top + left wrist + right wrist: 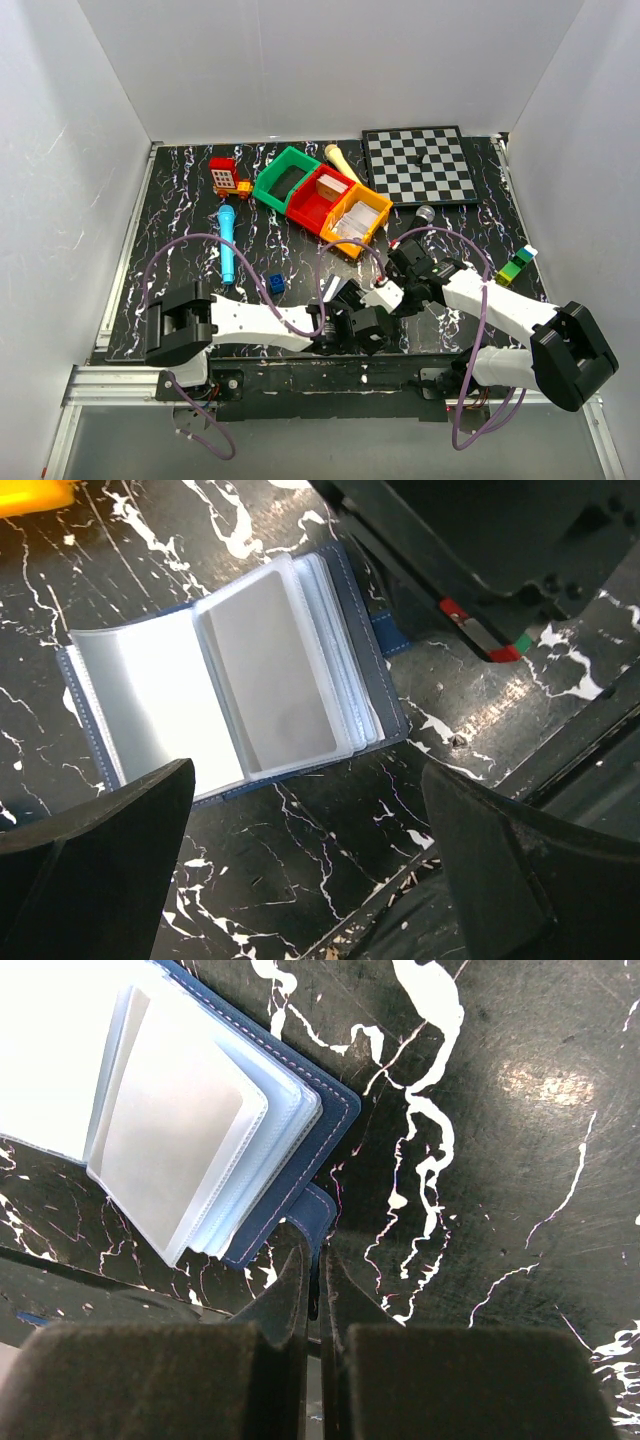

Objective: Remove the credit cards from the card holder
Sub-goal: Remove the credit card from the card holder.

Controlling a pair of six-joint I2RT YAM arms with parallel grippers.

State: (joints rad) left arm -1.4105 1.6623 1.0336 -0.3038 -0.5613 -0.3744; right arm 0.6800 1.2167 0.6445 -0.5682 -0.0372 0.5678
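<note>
Card holder (380,680) lies open, sleeves (265,675) up, on the marbled surface (500,1160) at the near edge between my arms. Right pincer (315,1260) is clenched, tips at the holder's blue tab (318,1210). I judge this pins the cover flat; true grip unclear. Left pincer (308,780) is released wide above the sleeves, placed to reach a card.

bright overhead light; glare blows out clear sleeves of the card holder (200,1120); tabletop (520,1090) glints; foreground soft.
</note>
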